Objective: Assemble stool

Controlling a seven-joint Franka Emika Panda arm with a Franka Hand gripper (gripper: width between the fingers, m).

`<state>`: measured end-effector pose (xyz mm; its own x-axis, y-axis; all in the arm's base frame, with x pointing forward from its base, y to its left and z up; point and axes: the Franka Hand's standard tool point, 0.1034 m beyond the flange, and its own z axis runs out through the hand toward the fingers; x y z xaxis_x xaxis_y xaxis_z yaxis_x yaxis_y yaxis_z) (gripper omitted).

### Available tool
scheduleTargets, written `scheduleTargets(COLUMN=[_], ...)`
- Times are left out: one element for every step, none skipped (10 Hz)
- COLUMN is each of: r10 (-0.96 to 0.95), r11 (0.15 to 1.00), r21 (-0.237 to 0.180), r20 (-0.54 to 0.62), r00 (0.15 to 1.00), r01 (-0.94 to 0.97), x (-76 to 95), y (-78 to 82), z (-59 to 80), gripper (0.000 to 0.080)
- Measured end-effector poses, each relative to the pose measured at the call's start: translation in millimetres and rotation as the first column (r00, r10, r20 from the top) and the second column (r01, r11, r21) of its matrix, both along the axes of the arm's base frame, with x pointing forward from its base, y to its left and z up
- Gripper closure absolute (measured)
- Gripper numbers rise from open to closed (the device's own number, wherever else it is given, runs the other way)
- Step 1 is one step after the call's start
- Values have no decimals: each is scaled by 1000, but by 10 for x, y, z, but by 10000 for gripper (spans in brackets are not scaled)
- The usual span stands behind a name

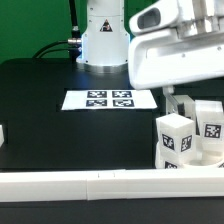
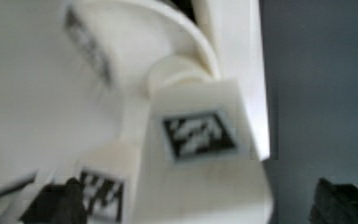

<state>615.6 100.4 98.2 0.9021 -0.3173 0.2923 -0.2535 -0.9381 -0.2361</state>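
the gripper looks open and empty, just above a leg that may topple from the seat if nudged.

You had the stool at about four o'clock on the tabletop in the exterior view, close against the long rail at the near edge. It was a white plastic kit: chunky block legs stood upright in a tight cluster, each face carrying a black-and-white square tag. One leg stood nearest at the cluster's nine o'clock side, another rose at its two o'clock. The round seat beneath them was mostly hidden. In your wrist view, blurred, the curved white seat showed only in part at the upper middle, and a tagged leg stood tilted against its rim; whether it sat in a socket you could not tell.
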Motion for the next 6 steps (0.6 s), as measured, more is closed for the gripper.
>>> scheduleTargets(r10=[11, 30, 73, 179, 254, 256], r11=[1000, 998, 996, 984, 967, 966], r21=[24, 62, 75, 80, 88, 126], r20=[-76, -183, -257, -295, -331, -407], r00=[997, 983, 964, 939, 909, 877], r01=[-9, -19, -55, -162, -238, -224], x=[-19, -15, 2, -39, -78, -130], y=[-26, -26, 57, 114, 87, 85], z=[61, 135, 140, 28, -9, 6], gripper=[154, 151, 151, 151, 151, 151])
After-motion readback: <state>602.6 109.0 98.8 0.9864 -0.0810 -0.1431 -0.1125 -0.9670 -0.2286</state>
